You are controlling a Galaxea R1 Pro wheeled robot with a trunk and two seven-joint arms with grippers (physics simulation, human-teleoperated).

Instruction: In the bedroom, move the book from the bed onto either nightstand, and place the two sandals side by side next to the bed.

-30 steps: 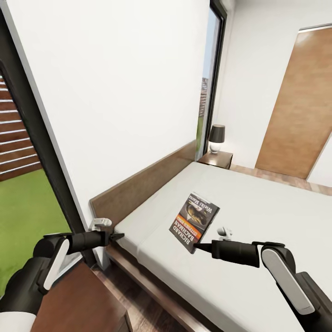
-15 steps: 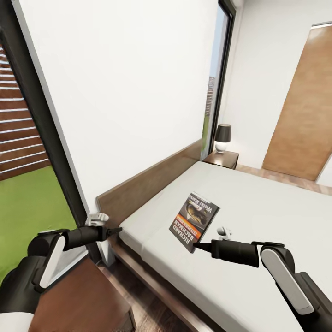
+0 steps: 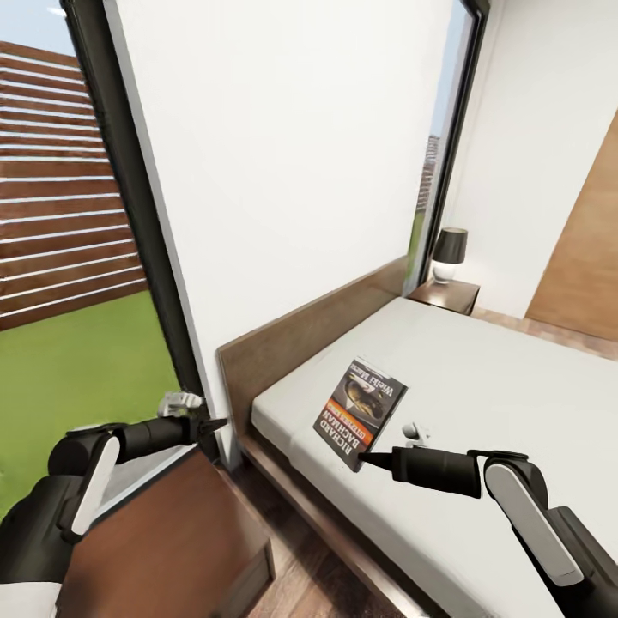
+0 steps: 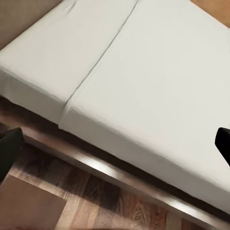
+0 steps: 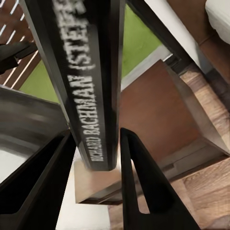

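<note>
My right gripper (image 3: 364, 459) is shut on the lower edge of the book (image 3: 360, 414), holding it upright above the bed (image 3: 489, 395), its dark cover and orange band facing the camera. In the right wrist view the book's spine (image 5: 91, 96) stands between the two fingers (image 5: 143, 191). A dark-brown nightstand (image 3: 172, 549) sits low at the left, beside the bed's head. My left gripper (image 3: 206, 424) hovers over its far edge, open and holding nothing; its fingertips (image 4: 9, 148) show far apart at the edges of the left wrist view. The sandals are out of view.
A second nightstand (image 3: 446, 296) with a dark-shaded lamp (image 3: 449, 251) stands at the bed's far side. The brown headboard (image 3: 309, 330) runs along the white wall. Tall windows flank it. A strip of wood floor (image 3: 300, 532) lies between the near nightstand and the bed base.
The camera has swung left, so bed, wall and window sit further right in the picture and more of the near nightstand shows. The book stays held in my right gripper.
</note>
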